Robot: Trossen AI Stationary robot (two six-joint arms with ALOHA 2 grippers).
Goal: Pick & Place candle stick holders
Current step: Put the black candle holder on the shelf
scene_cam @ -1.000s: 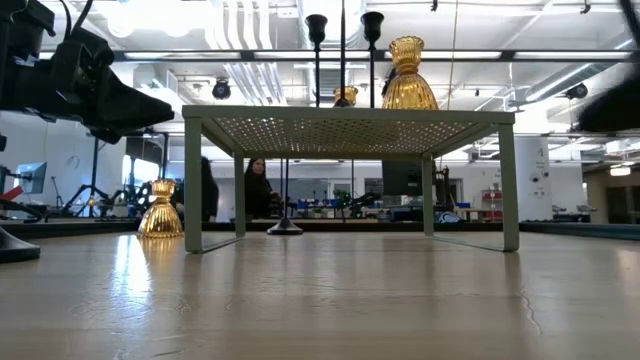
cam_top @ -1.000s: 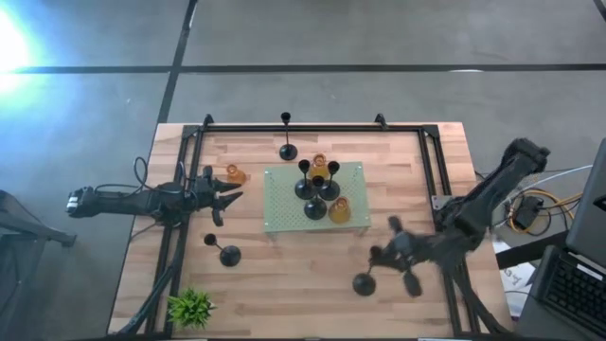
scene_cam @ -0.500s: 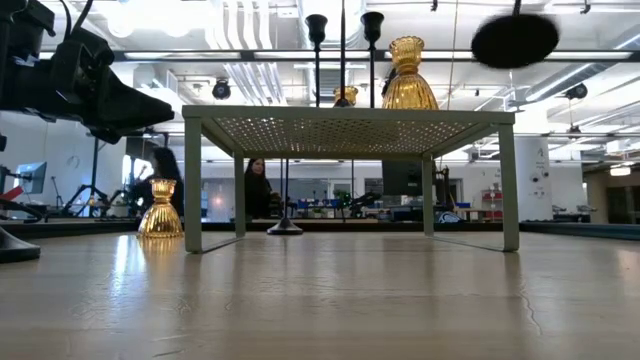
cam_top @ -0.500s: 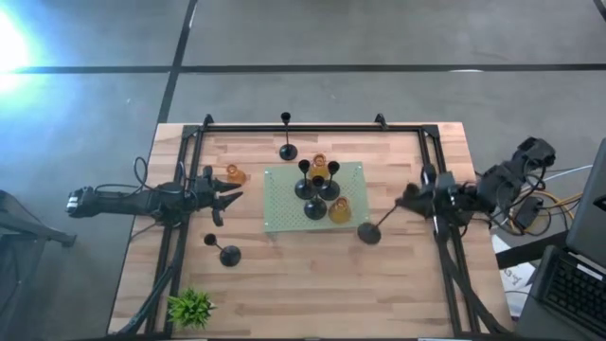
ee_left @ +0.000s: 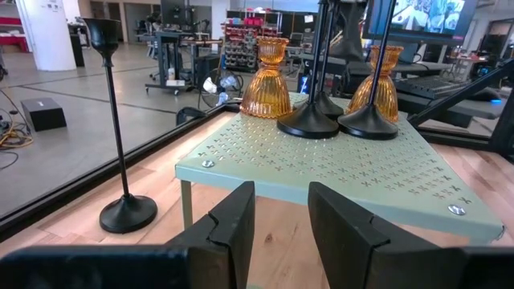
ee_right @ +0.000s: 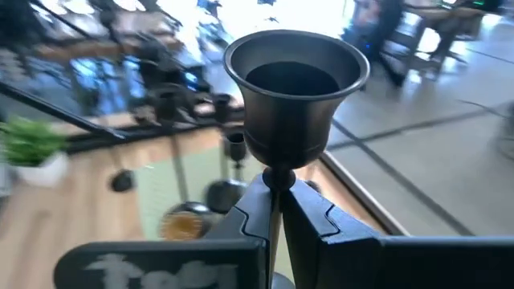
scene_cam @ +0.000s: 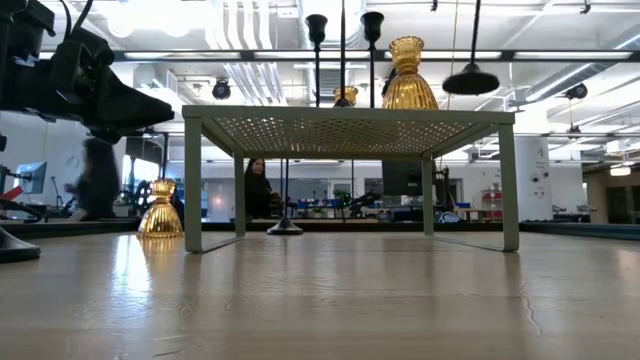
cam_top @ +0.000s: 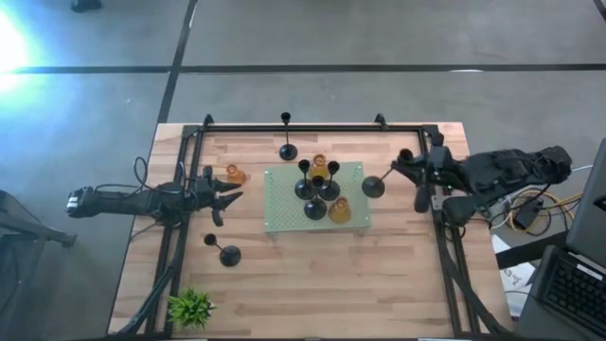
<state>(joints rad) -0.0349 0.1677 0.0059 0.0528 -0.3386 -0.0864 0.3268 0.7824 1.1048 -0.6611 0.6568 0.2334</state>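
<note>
black candle stick holder hangs clamped by its stem in the right gripper, beside the mat; swinging base could topple those standing there. left gripper waits, jaws apart.

A pale green perforated stand is seen on the wooden table, topped by an amber glass holder and thin black stems, with another amber holder beside it and a black domed base suspended above.
</note>
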